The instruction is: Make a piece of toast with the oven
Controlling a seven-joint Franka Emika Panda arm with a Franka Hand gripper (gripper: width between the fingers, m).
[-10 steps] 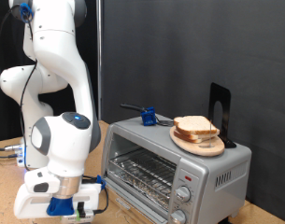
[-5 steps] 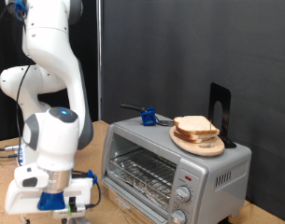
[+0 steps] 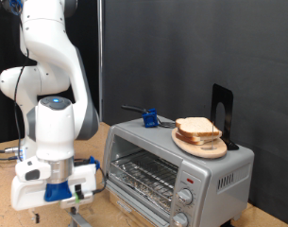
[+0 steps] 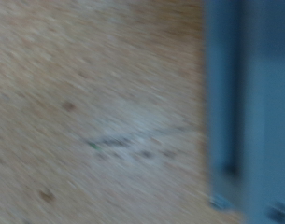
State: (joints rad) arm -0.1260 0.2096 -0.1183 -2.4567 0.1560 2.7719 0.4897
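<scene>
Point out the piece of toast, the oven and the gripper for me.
piece of toast (image 3: 197, 127), exterior view, middle of the top slice on the wooden plate.
oven (image 3: 151, 138), exterior view, bare silver top panel.
gripper (image 3: 77, 213), exterior view, fingers low at the frame's bottom, beside the oven.

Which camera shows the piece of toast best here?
The exterior view. The piece of toast sits on a wooden plate on top of the oven, clearly lit and unobstructed. The wrist view is blurred, showing only a wooden surface and a grey-blue edge, no toast.
</scene>
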